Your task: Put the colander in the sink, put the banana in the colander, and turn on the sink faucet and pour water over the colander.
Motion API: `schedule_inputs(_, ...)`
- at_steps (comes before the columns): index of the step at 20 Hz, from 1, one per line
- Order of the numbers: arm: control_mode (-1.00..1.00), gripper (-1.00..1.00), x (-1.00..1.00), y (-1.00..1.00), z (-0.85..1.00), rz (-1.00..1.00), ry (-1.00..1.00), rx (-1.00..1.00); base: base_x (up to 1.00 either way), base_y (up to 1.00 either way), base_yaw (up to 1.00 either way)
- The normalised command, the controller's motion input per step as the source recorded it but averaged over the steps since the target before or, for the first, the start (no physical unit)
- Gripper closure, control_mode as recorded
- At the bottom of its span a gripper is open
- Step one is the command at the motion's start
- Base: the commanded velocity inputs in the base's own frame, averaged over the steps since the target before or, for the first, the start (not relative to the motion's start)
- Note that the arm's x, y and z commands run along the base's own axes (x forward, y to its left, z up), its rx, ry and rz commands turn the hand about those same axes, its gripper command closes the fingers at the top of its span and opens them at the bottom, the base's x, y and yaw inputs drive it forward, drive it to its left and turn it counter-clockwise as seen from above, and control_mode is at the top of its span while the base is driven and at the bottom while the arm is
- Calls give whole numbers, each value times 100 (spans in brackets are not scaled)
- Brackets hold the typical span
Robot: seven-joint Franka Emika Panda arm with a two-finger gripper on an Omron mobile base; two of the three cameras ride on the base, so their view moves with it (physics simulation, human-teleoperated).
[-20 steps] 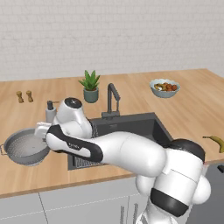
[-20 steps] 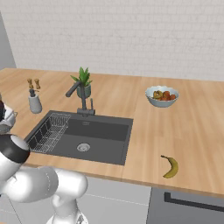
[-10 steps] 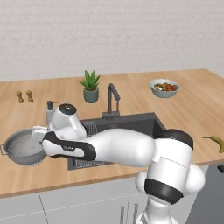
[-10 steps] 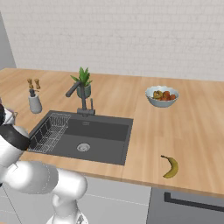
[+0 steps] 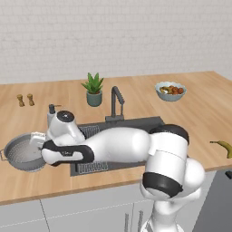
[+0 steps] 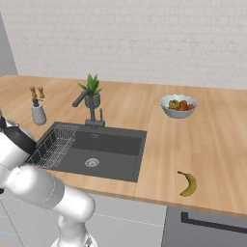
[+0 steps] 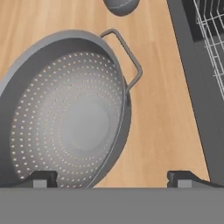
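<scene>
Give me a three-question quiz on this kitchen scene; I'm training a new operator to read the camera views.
1. True or false: the colander already sits in the sink.
2. Where does the banana lie?
A. in the colander
B. on the counter to the right of the sink
C. in the fruit bowl
3. Fill in: the gripper hovers over the colander's rim with its fingers ____.

Key: 1 false, it stands on the counter beside the sink; 2 B; 3 open.

Wide-open claw (image 7: 111, 177) over the colander (image 7: 65, 127) rim on the wooden counter (image 7: 162, 113), wire rack (image 7: 212, 39) at right.
</scene>
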Motion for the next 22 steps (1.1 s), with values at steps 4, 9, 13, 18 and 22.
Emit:
schedule_inputs(4, -100, -100, 8, 16, -22, -4, 0, 0, 0, 0, 0)
schedule_inputs(9, -100, -100, 1, 13, -26, -3, 0, 0, 0, 0, 0)
schedule_inputs(13, -100, -100, 0, 20, -31, -1, 0, 0, 0, 0, 0)
schedule_inputs(18, -100, 100, 0, 20, -29, -2, 0, -1, 0, 0, 0)
schedule_inputs(22, -100, 100, 0, 8, -13, -1, 0, 0, 0, 0, 0)
